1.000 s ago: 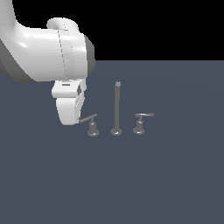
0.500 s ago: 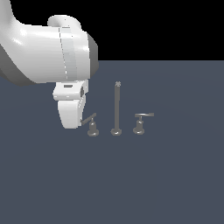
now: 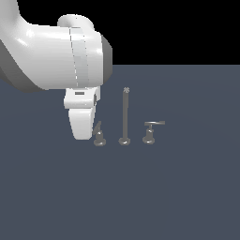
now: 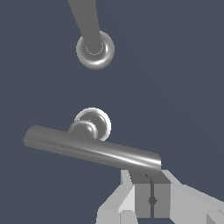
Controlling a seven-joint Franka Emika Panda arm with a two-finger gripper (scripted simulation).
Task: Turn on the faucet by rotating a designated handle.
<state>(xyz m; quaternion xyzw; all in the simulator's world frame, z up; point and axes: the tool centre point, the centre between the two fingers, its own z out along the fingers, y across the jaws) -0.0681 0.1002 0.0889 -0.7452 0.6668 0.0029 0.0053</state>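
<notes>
The faucet is a small grey set, with its tall thin spout rod standing in the middle. The handle stands at the exterior view's left on a bell-shaped base, and its bar slants steeply in that view. My gripper hangs right beside it, its white hand covering part of the lever. In the wrist view the handle is a long straight bar. My gripper is shut there, its fingers pressed together against the bar's end. The twin lever stands untouched to the exterior view's right of the spout.
The faucet pieces stand on a flat dark blue-grey floor. The spout's round base shows in the wrist view beyond the handle. My bulky white arm fills the upper part of the exterior view's left.
The handle's bar has swung from pointing away from the spout to a much steeper slant. My arm has shifted a little toward the exterior view's right along with it.
</notes>
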